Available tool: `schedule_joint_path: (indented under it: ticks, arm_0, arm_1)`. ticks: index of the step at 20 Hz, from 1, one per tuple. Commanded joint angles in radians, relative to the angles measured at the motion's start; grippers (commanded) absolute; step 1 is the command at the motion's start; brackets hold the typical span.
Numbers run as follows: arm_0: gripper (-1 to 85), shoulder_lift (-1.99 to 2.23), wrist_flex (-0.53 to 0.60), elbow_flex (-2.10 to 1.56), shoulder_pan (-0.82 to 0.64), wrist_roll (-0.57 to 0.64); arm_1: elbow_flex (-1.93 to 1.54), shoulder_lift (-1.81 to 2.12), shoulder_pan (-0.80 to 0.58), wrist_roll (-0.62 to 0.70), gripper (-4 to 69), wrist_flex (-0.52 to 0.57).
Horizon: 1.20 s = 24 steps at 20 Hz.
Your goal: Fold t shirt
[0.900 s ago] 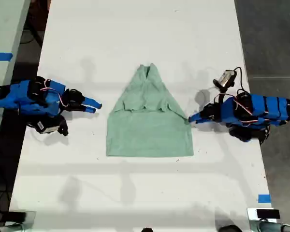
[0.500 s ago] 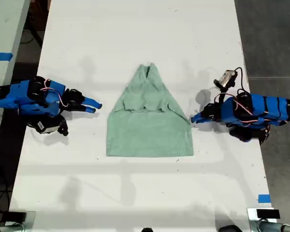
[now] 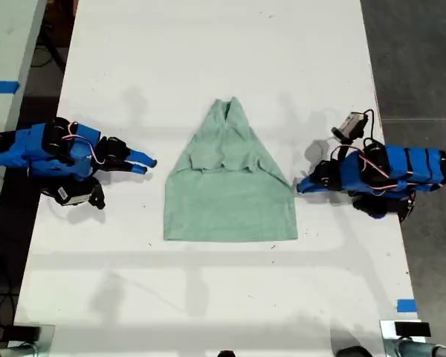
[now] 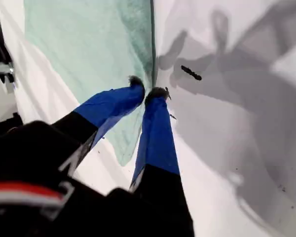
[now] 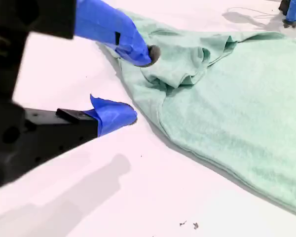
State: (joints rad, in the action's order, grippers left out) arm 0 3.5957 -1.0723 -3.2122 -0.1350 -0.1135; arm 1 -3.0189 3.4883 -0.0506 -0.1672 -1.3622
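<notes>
Folding looked only partly done on the white worktop. On the exterior view's left, the second gripper lay low on the worktop, pointing at the cloth but well apart from it. Its jaws were partly open with nothing between them.

In the middle lay the t shirt, pale green and flat. Its wide straight end was toward the bottom of the exterior view and its narrow top pointed away. Both sleeves looked tucked in over the body, so the sides seemed to be folded already. The long fold, bottom end up to the top, was not yet done.

On the exterior view's right, the first gripper sat just beside the side edge of the t shirt. In the first wrist view its jaws were nearly together, with the cloth edge right at the tips. Whether they had caught any cloth could not be told.

Next, each gripper would likely need to pinch a bottom corner. Then both could lift and carry that end over toward the narrow top.
</notes>
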Motion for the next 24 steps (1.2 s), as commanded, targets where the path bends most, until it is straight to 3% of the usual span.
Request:
schedule_joint_path:
  ticks: [1, 3, 6, 10, 14, 15, 16, 20, 24]
  arm_0:
    - [15.4, 0.006, 0.0, 0.006, -0.008, 0.003]
    - [15.4, 0.006, 0.0, 0.006, -0.008, 0.003]
    - [15.5, 0.006, 0.0, 0.006, -0.008, 0.003]
    - [15.5, 0.006, 0.0, 0.006, -0.008, 0.003]
    - [15.6, 0.006, 0.0, 0.006, -0.008, 0.003]
    - [15.6, 0.006, 0.0, 0.006, -0.008, 0.003]
    - [15.6, 0.006, 0.0, 0.006, -0.008, 0.003]
    - [15.6, 0.006, 0.0, 0.006, -0.008, 0.003]
    - [15.6, 0.006, 0.0, 0.006, -0.008, 0.003]
  arm_1:
    - [0.135, -0.233, 0.06, -0.015, 4.9, 0.081]
    - [0.36, -0.767, 0.132, -0.06, 7.2, 0.213]
    - [0.703, -1.328, 0.19, -0.081, 13.5, 0.276]
    - [0.804, -1.629, 0.218, -0.141, 18.7, 0.325]
    - [0.861, -1.72, 0.23, -0.155, 21.3, 0.291]
    - [0.859, -1.712, 0.227, -0.153, 15.4, 0.288]
    - [0.859, -1.713, 0.224, -0.15, 2.2, 0.288]
    - [0.902, -1.663, 0.225, -0.166, 2.5, 0.21]
    - [1.169, -1.612, 0.179, -0.015, 2.5, 0.067]
